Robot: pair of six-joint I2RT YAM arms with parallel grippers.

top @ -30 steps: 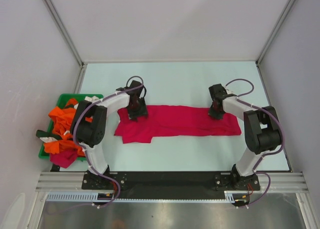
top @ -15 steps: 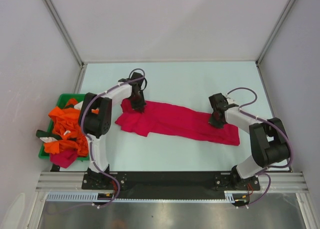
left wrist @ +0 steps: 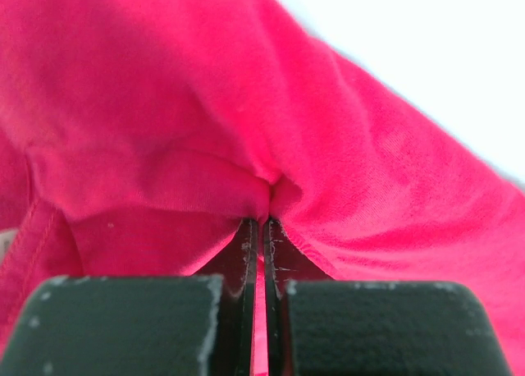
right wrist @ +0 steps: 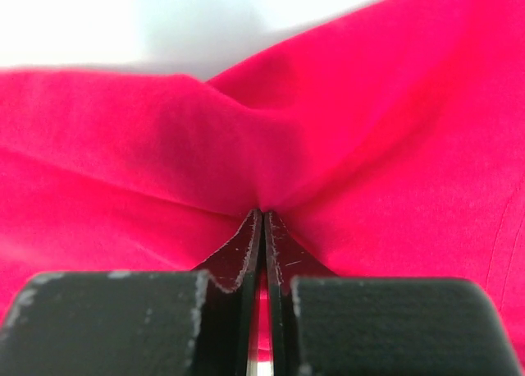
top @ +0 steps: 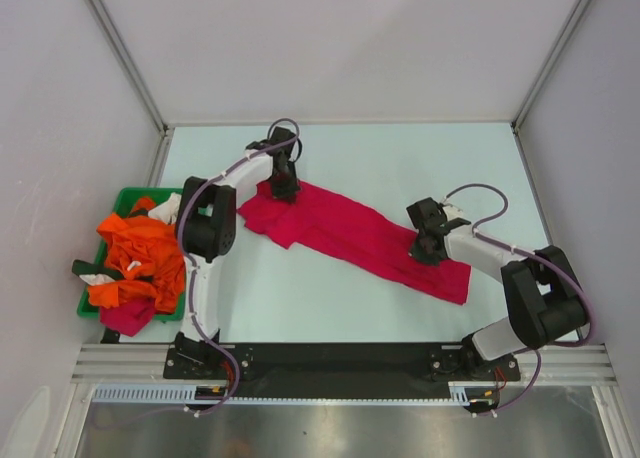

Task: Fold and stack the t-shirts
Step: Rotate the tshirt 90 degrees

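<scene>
A crimson t-shirt (top: 350,233) lies as a long folded strip, slanting from far left to near right across the pale table (top: 400,158). My left gripper (top: 285,188) is shut on its far left end, and the cloth (left wrist: 164,130) bunches into the pinch of that gripper (left wrist: 261,220). My right gripper (top: 428,248) is shut on the strip near its right end, where folds of the fabric (right wrist: 369,146) run into the closed tips of the gripper (right wrist: 262,213). More t-shirts, orange (top: 140,253) and crimson (top: 128,318), are heaped in a green bin (top: 125,194) at the left.
The green bin stands on the table at its left edge beside the left arm. Grey enclosure walls with metal posts (top: 125,53) close in the table at the back and both sides. A black rail (top: 330,363) runs along the near edge between the arm bases.
The strip lay level across the table; now it slants. My left gripper carried its end away from me and right, while my right gripper drew its end toward me. Both have closed on the cloth.
</scene>
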